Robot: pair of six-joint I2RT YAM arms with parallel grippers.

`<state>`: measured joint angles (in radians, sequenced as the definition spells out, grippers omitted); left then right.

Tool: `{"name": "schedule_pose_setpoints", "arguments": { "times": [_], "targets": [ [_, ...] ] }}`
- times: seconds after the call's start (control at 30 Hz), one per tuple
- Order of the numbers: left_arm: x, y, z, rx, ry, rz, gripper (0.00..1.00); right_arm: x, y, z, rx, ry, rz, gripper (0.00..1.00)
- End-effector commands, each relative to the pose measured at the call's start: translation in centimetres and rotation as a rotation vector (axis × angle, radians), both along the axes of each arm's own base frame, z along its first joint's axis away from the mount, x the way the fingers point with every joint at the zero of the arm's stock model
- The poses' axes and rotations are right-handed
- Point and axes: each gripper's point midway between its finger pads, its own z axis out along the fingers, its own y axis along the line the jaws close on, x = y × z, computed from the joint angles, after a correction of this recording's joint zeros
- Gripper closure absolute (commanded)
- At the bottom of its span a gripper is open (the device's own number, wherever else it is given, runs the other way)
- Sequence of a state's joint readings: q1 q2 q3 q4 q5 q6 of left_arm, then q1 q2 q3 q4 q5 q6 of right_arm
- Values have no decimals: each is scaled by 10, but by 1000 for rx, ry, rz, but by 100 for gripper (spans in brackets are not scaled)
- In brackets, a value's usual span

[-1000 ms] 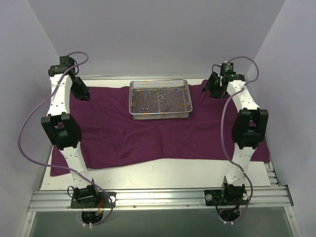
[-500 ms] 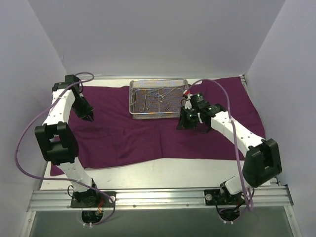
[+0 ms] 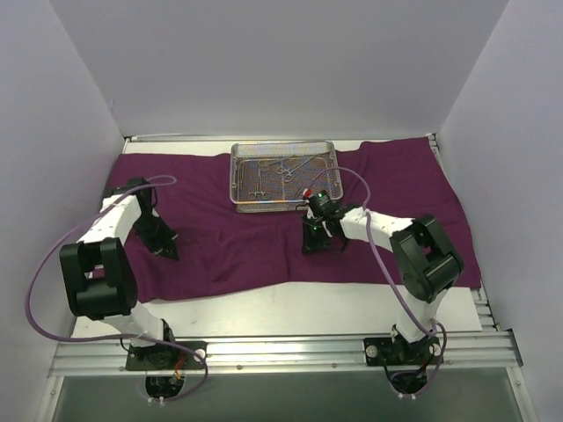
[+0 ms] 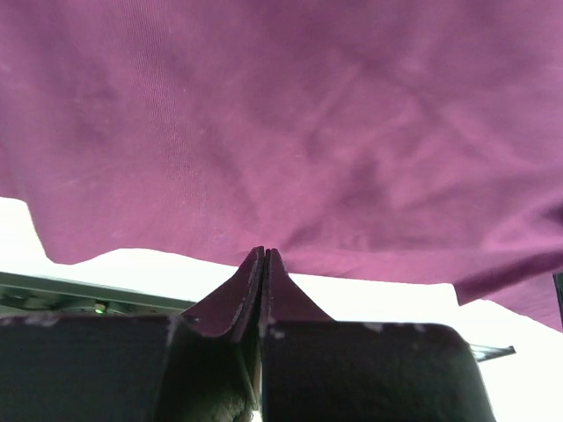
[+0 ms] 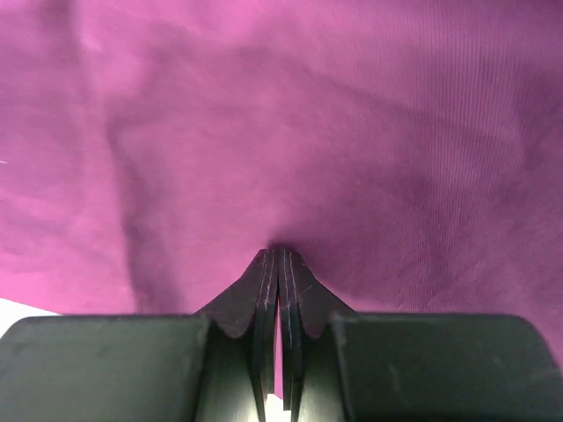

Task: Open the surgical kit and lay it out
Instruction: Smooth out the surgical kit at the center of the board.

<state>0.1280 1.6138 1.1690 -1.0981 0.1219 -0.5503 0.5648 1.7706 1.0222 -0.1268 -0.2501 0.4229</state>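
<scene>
- Table (image 3: pixel 290 309): white strip shows at near edge, cloth wrap (image 3: pixel 229 251) spread flat just behind it.
- L gripper (image 3: pixel 170 254): jaws fully closed, nothing seen betw. them, tips low by wrap's near-left part.
- R gripper (image 5: pixel 278 255): jaws closed, tips on wrap just in front of mesh tray (image 3: pixel 283 207); fabric puckers there, can't tell if pinched.
- Tray: on wrap, far centre, forceps (image 3: pixel 286 167) lying loose inside.
</scene>
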Motion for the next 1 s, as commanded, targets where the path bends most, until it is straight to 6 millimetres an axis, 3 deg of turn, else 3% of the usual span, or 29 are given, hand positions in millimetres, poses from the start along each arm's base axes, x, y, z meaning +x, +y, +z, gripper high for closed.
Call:
{"name": "schedule_pose_setpoints", "arguments": {
  "times": [0.0, 0.07, 0.17, 0.27, 0.4, 0.57, 0.7, 0.8, 0.83, 0.87, 0.97],
  "targets": [
    [3, -6, -21, -39, 34, 65, 98, -15, -8, -23, -45, 41, -33, 100],
    [-3, -5, -34, -51, 90, 81, 98, -29, -10, -30, -75, 63, -12, 100],
    [-2, 1, -35, -31, 100, 84, 98, -46, -19, -31, -122, 102, 9, 100],
    [8, 10, -18, 12, 34, 92, 98, -77, -32, -35, -166, 212, 34, 100],
    [19, 16, 4, 48, -41, 92, 98, -118, -47, -25, -213, 291, 56, 100],
    [24, 30, 27, 122, -80, 76, 98, -136, -57, 0, -206, 292, 39, 100],
    [25, 42, 38, 179, -95, 76, 98, -112, -48, 27, -181, 173, 68, 100],
    [30, 43, 42, 183, -113, 76, 98, -78, -25, 57, -132, 75, 92, 100],
    [32, 43, 42, 181, -118, 74, 98, -67, -21, 65, -134, 38, 95, 100],
    [36, 43, 44, 181, -124, 67, 98, -46, -13, 86, -117, -26, 80, 100],
    [50, 39, 45, 149, -156, 42, 98, -1, -11, 102, -137, -107, 20, 100]
  ]
}}
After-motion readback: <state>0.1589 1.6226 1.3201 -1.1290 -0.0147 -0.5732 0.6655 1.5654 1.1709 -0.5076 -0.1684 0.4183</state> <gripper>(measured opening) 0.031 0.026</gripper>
